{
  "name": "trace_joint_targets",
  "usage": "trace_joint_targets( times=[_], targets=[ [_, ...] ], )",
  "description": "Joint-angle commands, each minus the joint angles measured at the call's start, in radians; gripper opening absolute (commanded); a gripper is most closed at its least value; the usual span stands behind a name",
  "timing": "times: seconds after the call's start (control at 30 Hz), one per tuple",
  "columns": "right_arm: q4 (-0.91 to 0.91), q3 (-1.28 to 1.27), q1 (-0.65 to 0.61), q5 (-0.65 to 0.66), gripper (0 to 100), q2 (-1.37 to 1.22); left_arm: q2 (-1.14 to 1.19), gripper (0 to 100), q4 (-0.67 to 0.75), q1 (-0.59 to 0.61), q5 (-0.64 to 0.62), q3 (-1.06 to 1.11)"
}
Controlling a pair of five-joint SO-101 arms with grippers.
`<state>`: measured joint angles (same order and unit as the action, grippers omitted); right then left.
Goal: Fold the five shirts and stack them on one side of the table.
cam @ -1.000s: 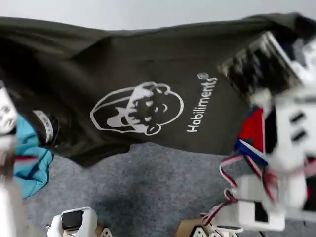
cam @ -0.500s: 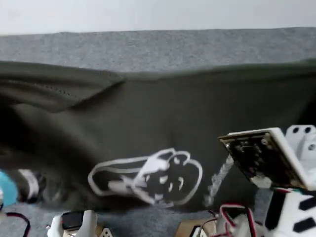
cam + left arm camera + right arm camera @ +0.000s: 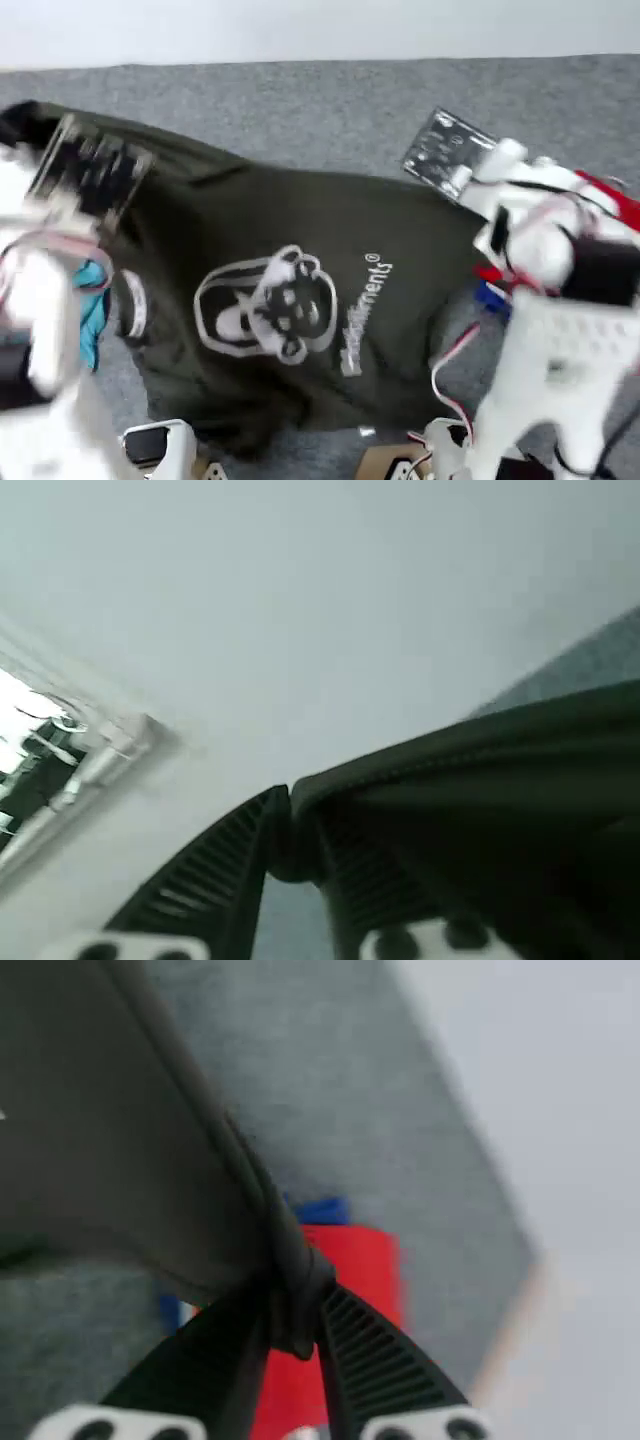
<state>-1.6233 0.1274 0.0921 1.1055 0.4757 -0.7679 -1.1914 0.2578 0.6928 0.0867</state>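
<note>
A dark olive shirt (image 3: 290,290) with a white cartoon print hangs spread between both arms above the grey table (image 3: 300,110). My left gripper (image 3: 292,832) is shut on one corner of the olive shirt (image 3: 480,780), at the high view's left. My right gripper (image 3: 296,1312) is shut on the opposite corner of the olive shirt (image 3: 110,1140), at the high view's right. A teal shirt (image 3: 90,310) lies under the left arm. A red, white and blue shirt (image 3: 335,1290) lies beneath the right gripper, seen too as the red shirt (image 3: 615,205) in the high view.
The white left arm (image 3: 45,300) and the white right arm (image 3: 550,300) stand at the near corners, with the arm bases (image 3: 160,450) along the front edge. A pale wall (image 3: 300,30) rises behind the table's far edge.
The olive shirt was held high and stretched wide earlier; now both arms have lowered and drawn inward, and the shirt hangs narrower and tilted with its print facing up.
</note>
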Motion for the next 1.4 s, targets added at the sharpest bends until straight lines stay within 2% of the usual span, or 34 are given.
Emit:
trace_joint_targets(
  times=[0.0, 0.1, 0.2, 0.3, 0.43, 0.63, 0.87, 1.0, 1.13, 1.23, 1.37],
  targets=[
    [0.268, -0.207, -0.005, -0.023, 1.2, -0.038, 0.002, 0, 0.279, -0.002, 0.009, 0.34],
    [0.475, -0.311, -0.008, -0.028, 1.2, -0.096, 0.021, 0, 0.517, -0.009, 0.028, 0.556],
    [0.638, -0.345, -0.015, -0.057, 1.2, -0.18, 0.112, 0, 0.651, -0.018, 0.043, 0.627],
    [0.782, -0.325, -0.018, -0.089, 1.2, -0.272, 0.258, 0, 0.741, -0.023, 0.038, 0.581],
    [0.946, -0.229, -0.019, -0.091, 1.2, -0.417, 0.497, 0, 0.806, -0.023, 0.037, 0.392],
    [1.072, 0.114, -0.021, -0.091, 1.2, -0.674, 0.853, 0, 0.802, -0.025, 0.037, -0.035],
    [1.069, 0.605, -0.065, -0.052, 1.2, -1.003, 1.152, 0, 0.77, -0.051, 0.037, -0.435],
    [1.029, 0.779, -0.079, -0.002, 1.1, -1.145, 1.267, 0, 0.681, -0.055, 0.037, -0.618],
    [0.886, 0.905, -0.085, -0.002, 1.1, -1.205, 1.332, 0, 0.512, -0.054, 0.037, -0.762],
    [0.783, 0.951, -0.085, -0.002, 1.1, -1.233, 1.355, 0, 0.39, -0.054, 0.038, -0.826],
    [0.739, 0.959, -0.082, -0.002, 1.1, -1.241, 1.37, 0, 0.321, -0.049, 0.038, -0.858]
  ],
)
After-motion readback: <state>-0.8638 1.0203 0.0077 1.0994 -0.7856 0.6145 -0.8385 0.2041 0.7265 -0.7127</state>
